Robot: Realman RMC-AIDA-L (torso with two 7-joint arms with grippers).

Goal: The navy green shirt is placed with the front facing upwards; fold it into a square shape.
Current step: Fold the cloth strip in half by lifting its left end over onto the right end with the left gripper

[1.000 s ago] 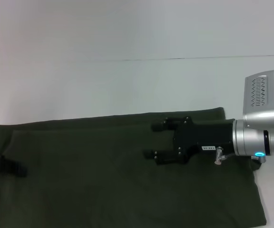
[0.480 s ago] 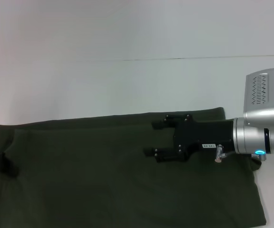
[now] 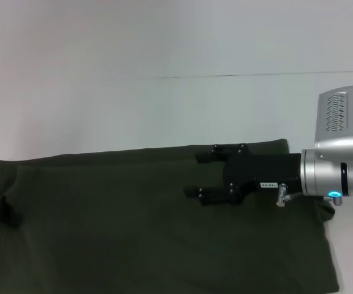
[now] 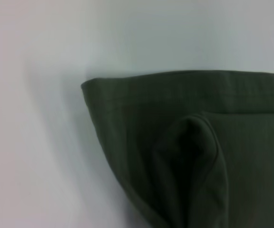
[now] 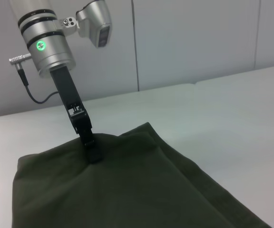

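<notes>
The navy green shirt [image 3: 133, 233] lies on the white table as a long folded band, plain side up, with no lettering showing. My right gripper [image 3: 196, 174] hovers open over the band's right part, its fingers pointing left with nothing between them. My left gripper [image 3: 5, 211] is at the shirt's left edge, mostly out of the head view. The right wrist view shows the left gripper [image 5: 90, 147] pointing down onto a corner of the shirt [image 5: 127, 190]. In the left wrist view a shirt [image 4: 232, 156] corner shows, with a small raised fold of cloth.
The white table [image 3: 103, 110] stretches bare behind the shirt to a pale wall. The shirt's near edge runs out of the head view at the bottom. The right arm's silver wrist [image 3: 339, 165] stands over the shirt's right end.
My left gripper has closed on the cloth at the shirt's left edge. The right arm has crept slightly right. The shirt lies as before.
</notes>
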